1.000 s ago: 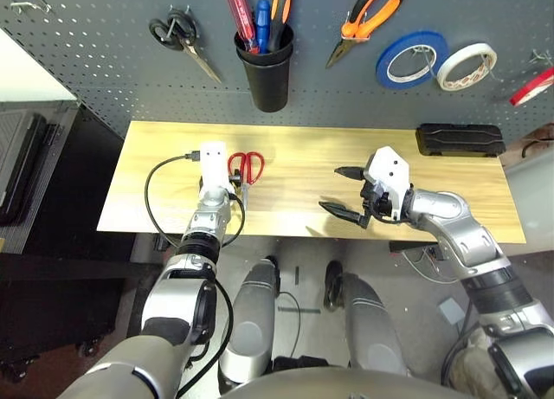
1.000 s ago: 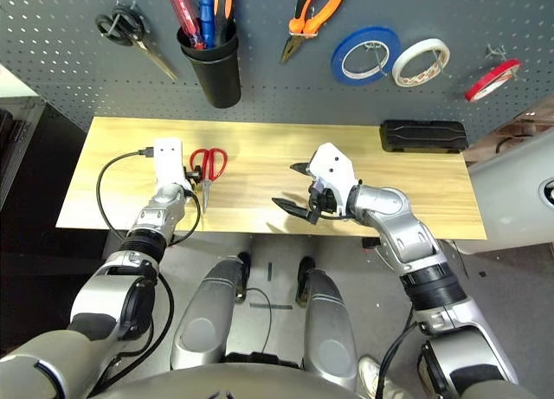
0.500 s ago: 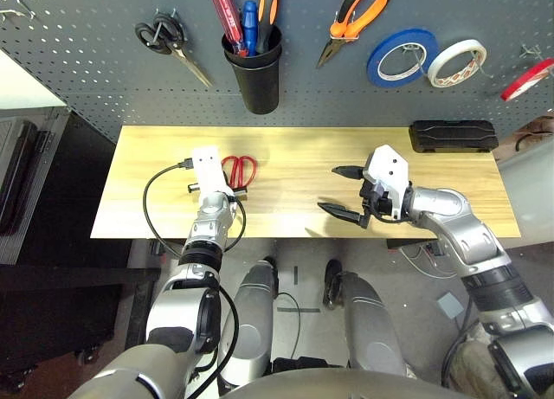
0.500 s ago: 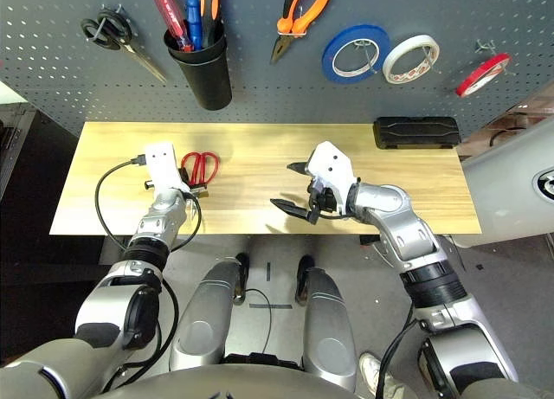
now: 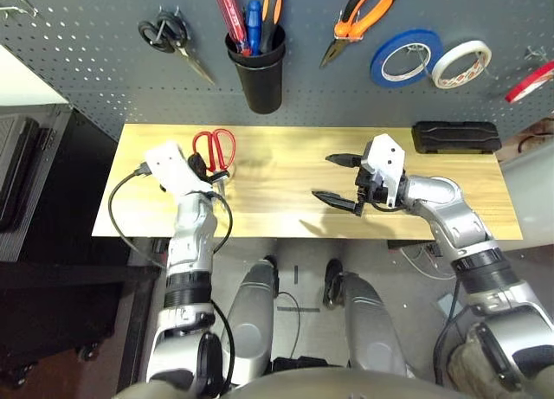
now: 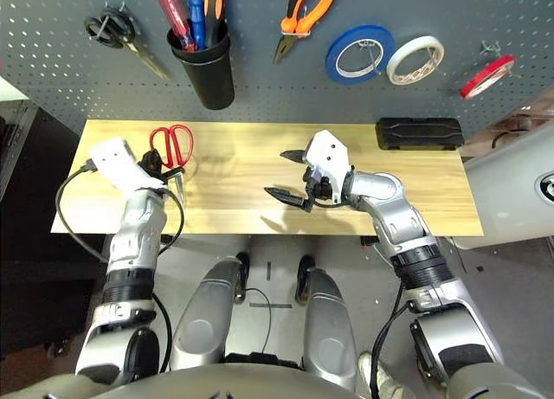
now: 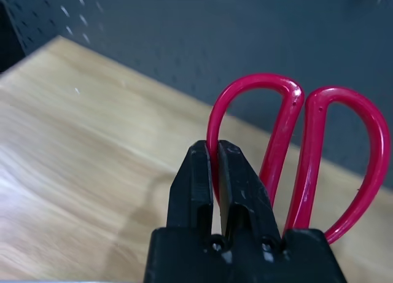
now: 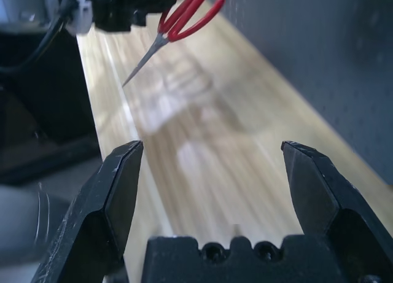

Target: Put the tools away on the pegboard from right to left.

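The left claw (image 7: 215,172) is clamped on one handle loop of the red-handled scissors (image 5: 214,148), holding them above the table (image 5: 286,178) at about 9 o'clock, blades pointing down toward the wood. The right claw (image 5: 339,179) hovers near the table's centre with its fingers (image 8: 120,191) spread wide and nothing between them. On the pegboard (image 5: 104,61), at 12 o'clock, hang the pliers (image 5: 363,18); the red tape ring (image 5: 532,81) hangs at 2 o'clock.

Black-handled scissors (image 5: 173,37), blue tape (image 5: 405,58), white tape (image 5: 464,64) hanging; black case (image 5: 456,138) on table (image 5: 286,200).
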